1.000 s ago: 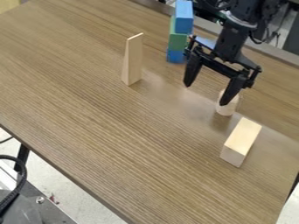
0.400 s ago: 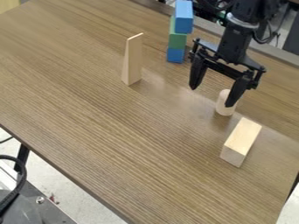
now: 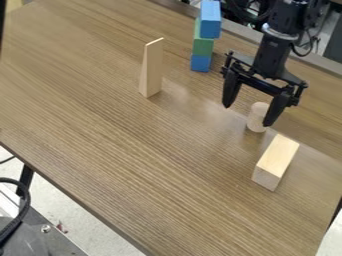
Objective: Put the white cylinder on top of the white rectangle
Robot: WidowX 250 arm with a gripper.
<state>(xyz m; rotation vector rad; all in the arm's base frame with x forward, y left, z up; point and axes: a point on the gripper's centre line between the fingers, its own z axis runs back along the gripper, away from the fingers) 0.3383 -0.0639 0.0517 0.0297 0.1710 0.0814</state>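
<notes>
The gripper (image 3: 247, 115), its fingers spread and grasping nothing, hangs over the table (image 3: 133, 165), with the upright pale cylinder (image 3: 255, 121) partly behind one fingertip, contact indeterminable, and the pale rectangular block (image 3: 276, 157) lying on the camera side of the gripper, near the cylinder.

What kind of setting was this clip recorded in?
Probably a robotics lab or workshop: a black robot arm with a two-finger claw hangs over a wood-grain table, where coloured blocks stand stacked.
</notes>
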